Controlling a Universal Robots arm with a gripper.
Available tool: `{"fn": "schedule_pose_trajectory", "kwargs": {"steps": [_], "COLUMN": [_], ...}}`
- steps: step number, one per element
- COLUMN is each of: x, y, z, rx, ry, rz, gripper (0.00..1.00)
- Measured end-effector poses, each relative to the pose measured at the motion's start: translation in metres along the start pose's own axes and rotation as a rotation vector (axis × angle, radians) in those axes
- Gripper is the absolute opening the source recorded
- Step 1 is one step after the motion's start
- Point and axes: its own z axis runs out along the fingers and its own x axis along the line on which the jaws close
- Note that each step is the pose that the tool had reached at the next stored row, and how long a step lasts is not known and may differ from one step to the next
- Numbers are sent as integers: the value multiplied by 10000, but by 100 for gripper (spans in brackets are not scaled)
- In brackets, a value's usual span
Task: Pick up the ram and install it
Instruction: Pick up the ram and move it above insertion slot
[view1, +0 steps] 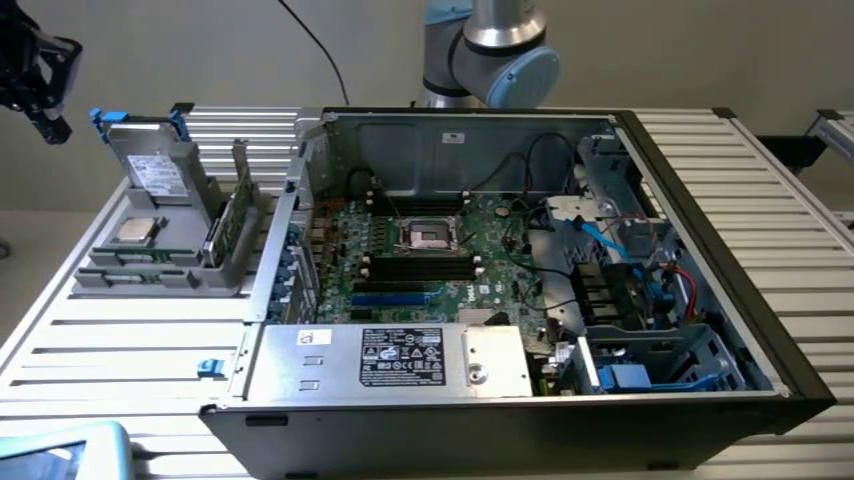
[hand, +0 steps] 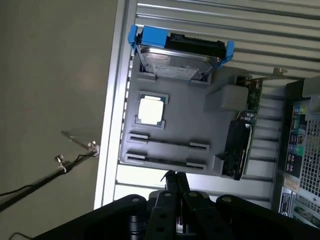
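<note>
Gripper (hand: 172, 177) is pinched shut with nothing in it, hanging just off the grey holder (hand: 180, 125) near the edge of the bench (hand: 210, 22), where the ram (hand: 167, 145) looks like it's sitting in its slot beside the CPU (hand: 150, 110).

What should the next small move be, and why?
Probably open the end effector: it is shut and empty, hanging above the edge of the gray tray, while the ram sits in its tray slot, not gripped.
</note>
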Motion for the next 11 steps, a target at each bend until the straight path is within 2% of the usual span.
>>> {"fn": "schedule_pose_trajectory", "kwargs": {"steps": [11], "x": [0], "y": [0], "z": [1], "rx": [-31], "ry": [97], "rz": [-2008], "gripper": [11]}}
